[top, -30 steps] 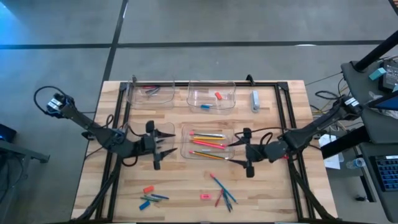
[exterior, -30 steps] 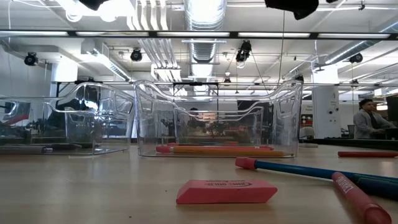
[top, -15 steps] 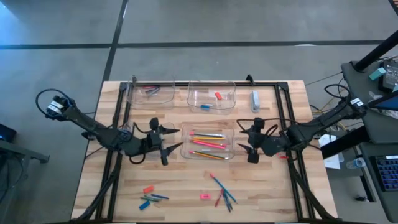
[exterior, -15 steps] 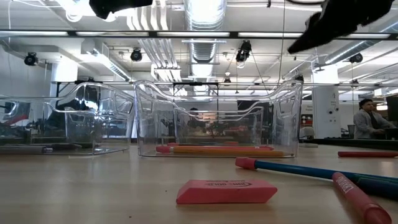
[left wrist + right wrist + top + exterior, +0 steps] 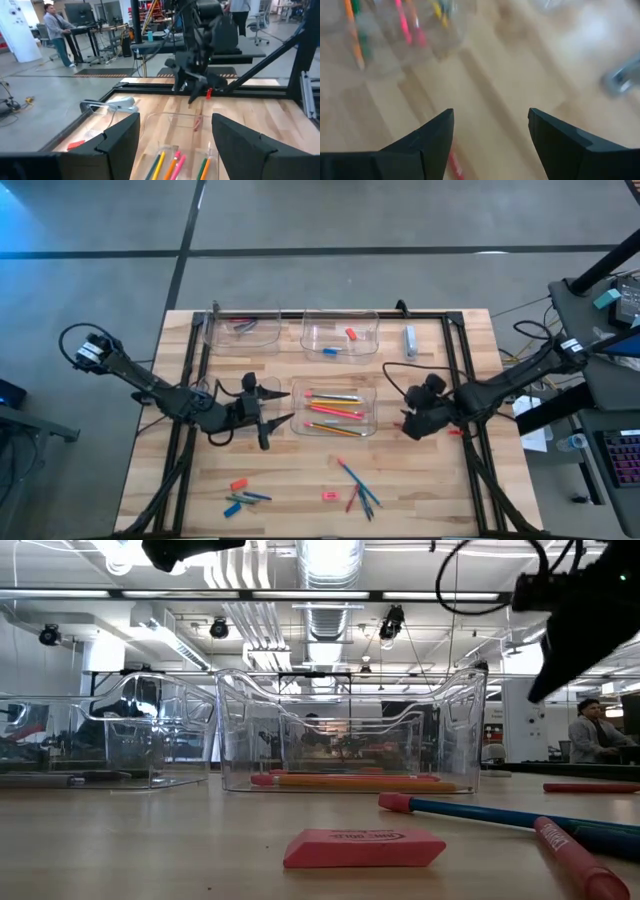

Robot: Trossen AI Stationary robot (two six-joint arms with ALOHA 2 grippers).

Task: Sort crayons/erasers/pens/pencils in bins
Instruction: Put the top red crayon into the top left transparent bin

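Behind the wooden table [image 5: 200,470] you see an open workshop with ceiling ducts, desks and people standing. Four clear bins sit on the table. The middle bin [image 5: 334,409] holds thin pencils [image 5: 333,411] in orange, pink, yellow and green. The back centre bin [image 5: 340,333] holds a red eraser [image 5: 351,334] and a blue one. The back left bin [image 5: 243,330] holds dark pens [image 5: 244,326].

Near the front edge lie loose items: a pink eraser [image 5: 364,848] whose red print is too small for you to read, a red eraser, a blue eraser and crayons [image 5: 240,500] in green and dark blue at front left, and a crossed cluster of sticks [image 5: 358,488] at front right.

The left gripper [image 5: 268,409] hovers just left of the middle bin, fingers spread, holding nothing. The right gripper [image 5: 410,423] hangs just right of that bin, fingers apart and empty, above a red stick [image 5: 456,166] on the wood.
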